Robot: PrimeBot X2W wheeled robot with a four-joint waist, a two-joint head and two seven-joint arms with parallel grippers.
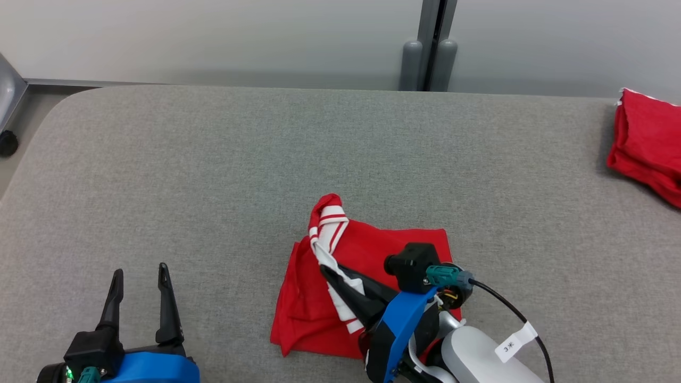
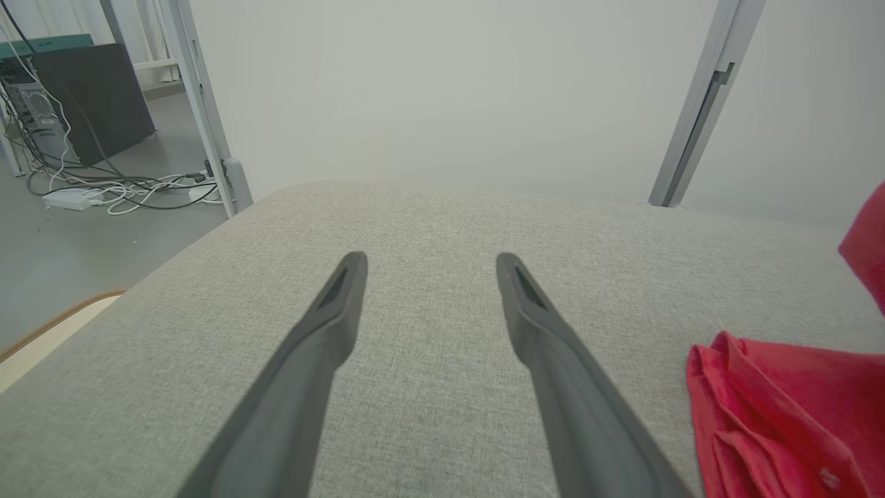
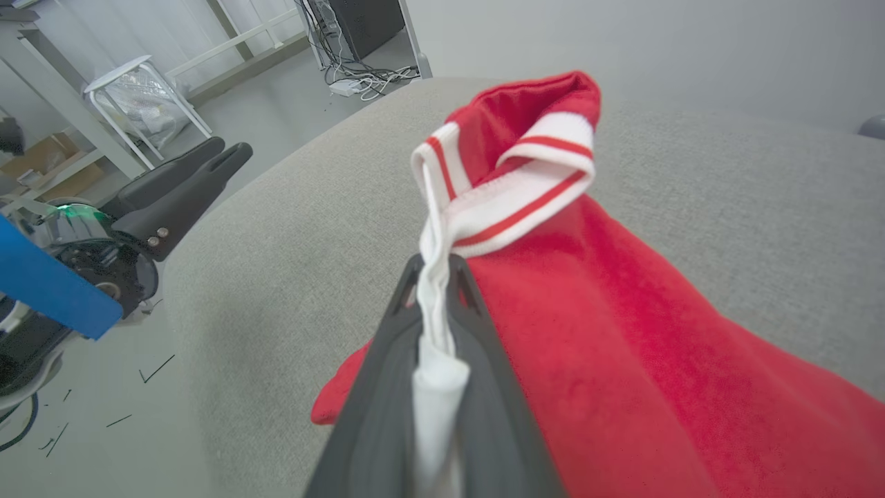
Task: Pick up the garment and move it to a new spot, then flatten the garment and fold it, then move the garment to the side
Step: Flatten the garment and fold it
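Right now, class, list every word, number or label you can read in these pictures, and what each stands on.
"3" followed by a small mark too unclear to name: on the white tag around the black cable.
A pale mark on the red garment, left wrist view: too blurred to read.

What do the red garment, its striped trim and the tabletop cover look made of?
The red garment looks like fleece or brushed knit: matte, fuzzy nap. Its striped trim seems ribbed knit, matte. The tabletop cover is grey woven fabric, matte, heathered weave visible.
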